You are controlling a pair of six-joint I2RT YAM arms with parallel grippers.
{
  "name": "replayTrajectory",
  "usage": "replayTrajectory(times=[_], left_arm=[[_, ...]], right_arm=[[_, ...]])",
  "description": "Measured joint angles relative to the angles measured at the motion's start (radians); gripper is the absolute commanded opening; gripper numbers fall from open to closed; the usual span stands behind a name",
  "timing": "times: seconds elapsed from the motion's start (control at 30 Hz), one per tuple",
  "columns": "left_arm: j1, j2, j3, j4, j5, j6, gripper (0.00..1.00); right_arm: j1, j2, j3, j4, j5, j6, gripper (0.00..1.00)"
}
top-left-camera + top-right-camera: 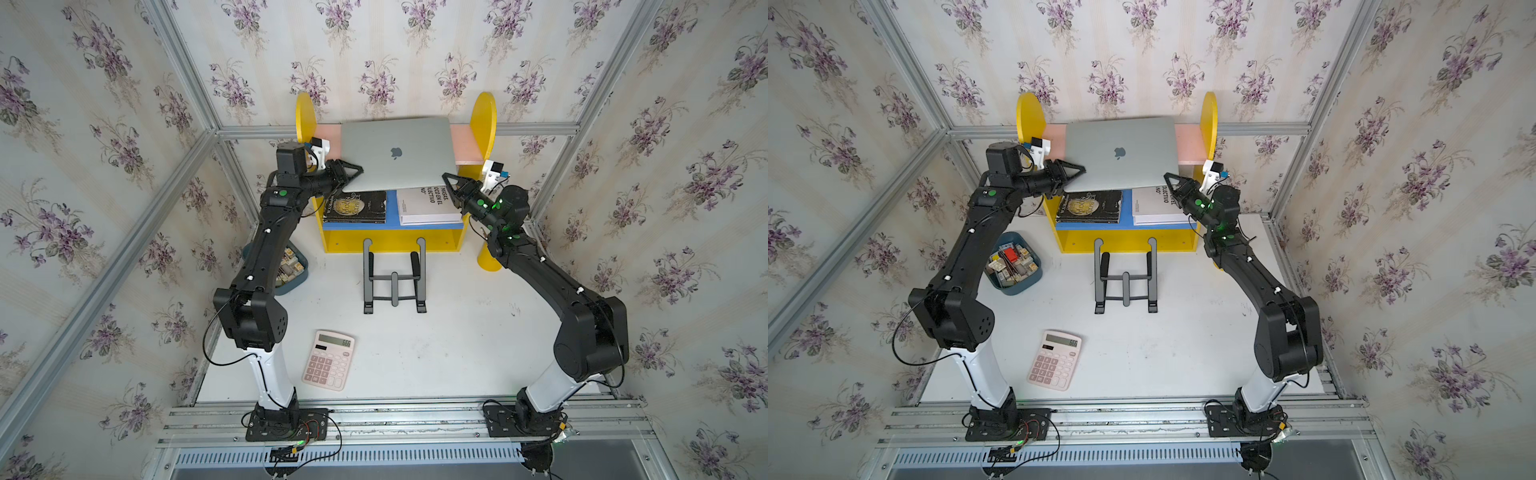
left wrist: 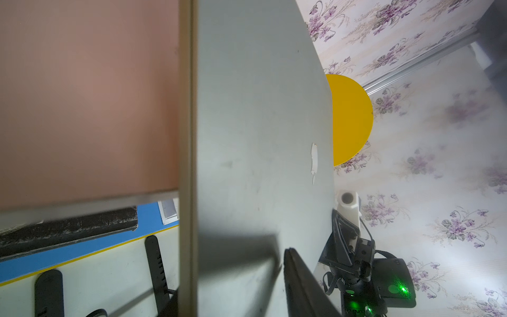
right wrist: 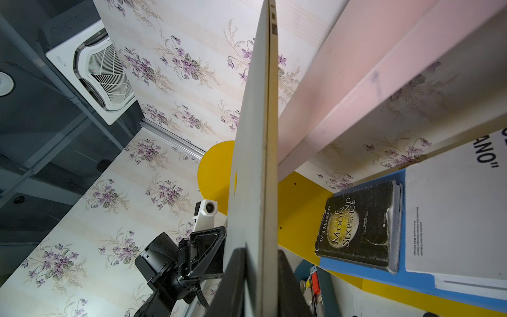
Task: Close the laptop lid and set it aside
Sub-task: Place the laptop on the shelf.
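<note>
Laptop lid [image 1: 395, 170] bears Apple logo [image 1: 396, 153].

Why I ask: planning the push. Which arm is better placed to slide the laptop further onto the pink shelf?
Right, probably: the right gripper clamps the laptop at its corner; the left gripper looks open.

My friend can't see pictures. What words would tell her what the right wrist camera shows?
A closed silver laptop, seen edge-on, fills the middle of the picture, pinched between the right gripper's two black fingers. Beside it a black book and a white book lie on a blue shelf under a pink board, with flowered wallpaper behind.
</note>
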State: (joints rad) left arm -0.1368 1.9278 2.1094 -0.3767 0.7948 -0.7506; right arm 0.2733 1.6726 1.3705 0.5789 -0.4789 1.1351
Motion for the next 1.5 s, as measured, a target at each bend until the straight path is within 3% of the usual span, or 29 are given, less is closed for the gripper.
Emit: replayTrajectory(times=[0.07, 0.17, 0.67, 0.93, 1.33, 1.5], left_arm=[[0.000, 0.003, 0.012, -0.012, 0.005, -0.002, 0.51], [0.000, 0.011, 0.031, -0.018, 0.014, -0.002, 0.54], [0.001, 0.019, 0.061, -0.031, 0.051, 0.012, 0.77], [0.021, -0.051, -0.057, 0.018, 0.064, 0.035, 0.82], [0.034, -0.148, -0.254, 0.132, 0.095, 0.005, 0.57], [0.035, -0.161, -0.268, 0.169, 0.111, -0.016, 0.35]], right_arm=[[-0.002, 0.000, 0.000, 0.000, -0.005, 0.004, 0.14], [-0.005, 0.000, 0.000, 0.000, -0.008, 0.013, 0.00], [-0.019, 0.006, -0.018, 0.025, -0.002, 0.085, 0.00], [-0.023, -0.017, -0.040, 0.030, 0.046, 0.120, 0.00], [-0.026, -0.027, -0.013, 0.000, 0.094, 0.142, 0.00], [-0.026, -0.019, 0.005, -0.015, 0.102, 0.150, 0.00]])
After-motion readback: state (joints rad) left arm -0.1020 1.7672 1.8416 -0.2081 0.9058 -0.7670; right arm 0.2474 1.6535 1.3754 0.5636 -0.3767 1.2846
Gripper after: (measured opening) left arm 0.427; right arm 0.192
